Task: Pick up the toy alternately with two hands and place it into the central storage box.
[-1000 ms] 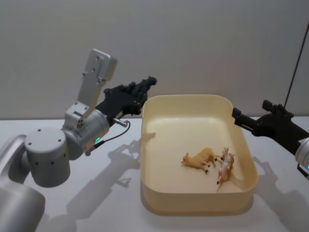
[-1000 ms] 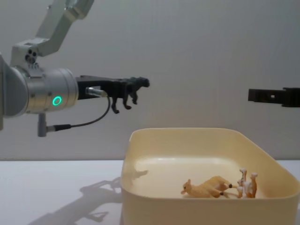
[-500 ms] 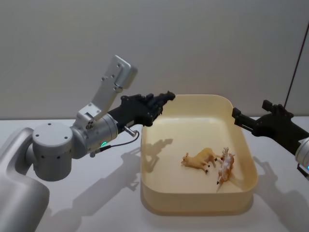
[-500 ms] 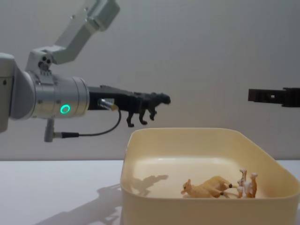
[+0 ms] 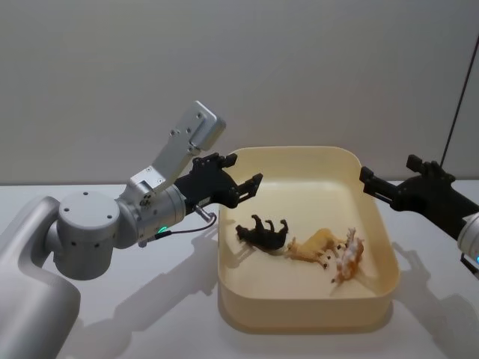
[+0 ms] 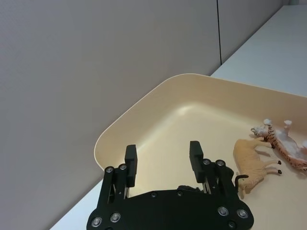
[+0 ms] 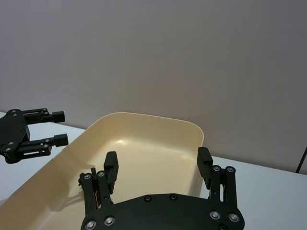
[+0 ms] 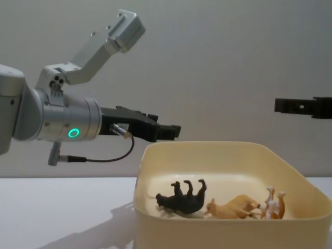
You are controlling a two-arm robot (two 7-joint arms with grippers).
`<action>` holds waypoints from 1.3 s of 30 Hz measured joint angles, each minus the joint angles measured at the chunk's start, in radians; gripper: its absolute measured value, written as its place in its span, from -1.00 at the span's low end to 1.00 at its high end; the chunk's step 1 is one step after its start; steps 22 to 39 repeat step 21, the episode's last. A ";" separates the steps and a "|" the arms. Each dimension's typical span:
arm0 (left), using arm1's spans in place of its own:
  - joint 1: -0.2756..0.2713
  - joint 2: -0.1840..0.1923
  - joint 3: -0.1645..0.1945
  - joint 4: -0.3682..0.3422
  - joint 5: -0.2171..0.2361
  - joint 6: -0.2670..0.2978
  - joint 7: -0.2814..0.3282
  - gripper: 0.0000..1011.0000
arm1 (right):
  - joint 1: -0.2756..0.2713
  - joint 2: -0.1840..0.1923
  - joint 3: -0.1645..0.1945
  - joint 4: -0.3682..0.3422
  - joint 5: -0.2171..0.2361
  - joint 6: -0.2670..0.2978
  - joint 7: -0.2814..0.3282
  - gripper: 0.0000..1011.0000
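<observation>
The left tool [image 5: 242, 173] hovers spread over the box's [image 5: 303, 312] left rim. A black toy [image 5: 263, 232] lies inside, beside two tan animals [image 5: 323, 250]. The right tool [image 7: 158, 166], spread, hangs near the desk's right edge.

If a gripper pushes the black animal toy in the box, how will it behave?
The black animal toy looks stiff: its legs stick up without bending. It lies on its back in the central storage box, so it would probably slide, not roll. It seems light.

I see box [image 5: 307, 318] open from above, far half bare, three toys [image 5: 263, 232] crowding its near floor, left gripper [image 5: 241, 174] over left rim
</observation>
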State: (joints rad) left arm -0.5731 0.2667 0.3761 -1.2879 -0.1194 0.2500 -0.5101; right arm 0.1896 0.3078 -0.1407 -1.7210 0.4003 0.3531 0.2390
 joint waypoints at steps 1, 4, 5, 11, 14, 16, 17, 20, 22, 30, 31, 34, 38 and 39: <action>-0.001 0.000 0.001 0.003 0.005 -0.001 -0.003 0.28 | 0.000 0.000 0.000 0.000 0.000 0.000 0.000 0.98; -0.003 0.000 0.003 0.007 0.012 -0.003 -0.008 0.47 | 0.000 0.000 0.000 0.000 0.000 0.000 0.000 0.98; -0.003 0.000 0.003 0.008 0.014 -0.003 -0.008 0.50 | 0.000 0.000 0.000 0.000 0.000 0.000 0.000 0.98; -0.005 -0.001 0.005 0.014 0.024 -0.005 -0.014 0.85 | 0.000 0.000 0.000 0.000 0.000 0.000 0.000 0.98; -0.006 -0.001 0.006 0.016 0.027 -0.006 -0.017 0.98 | 0.000 0.000 0.000 0.000 0.000 0.000 0.000 0.98; -0.007 -0.001 0.006 0.017 0.029 -0.006 -0.018 0.98 | 0.000 0.000 0.000 0.000 0.000 0.000 0.000 0.98; -0.007 -0.001 0.006 0.017 0.030 -0.006 -0.018 0.98 | 0.000 0.000 0.000 0.000 0.000 0.000 0.000 0.98; -0.007 -0.001 0.006 0.019 0.032 -0.007 -0.019 0.98 | 0.000 0.000 0.000 0.000 0.000 0.000 0.000 0.98; -0.007 -0.001 0.007 0.019 0.032 -0.007 -0.020 0.98 | 0.000 0.000 0.000 0.000 0.000 0.000 0.000 0.98; -0.007 -0.001 0.007 0.019 0.032 -0.007 -0.020 0.98 | 0.000 0.000 0.000 0.000 0.000 0.000 0.000 0.98; -0.007 -0.001 0.007 0.019 0.032 -0.007 -0.020 0.98 | 0.000 0.000 0.000 0.000 0.000 0.000 0.000 0.98; -0.007 -0.001 0.007 0.019 0.032 -0.007 -0.020 0.98 | 0.000 0.000 0.000 0.000 0.000 0.000 0.000 0.98; -0.007 -0.001 0.007 0.019 0.032 -0.007 -0.020 0.98 | 0.000 0.000 0.000 0.000 0.000 0.000 0.000 0.98; -0.007 -0.001 0.007 0.019 0.032 -0.007 -0.020 0.98 | 0.000 0.000 0.000 0.000 0.000 0.000 0.000 0.98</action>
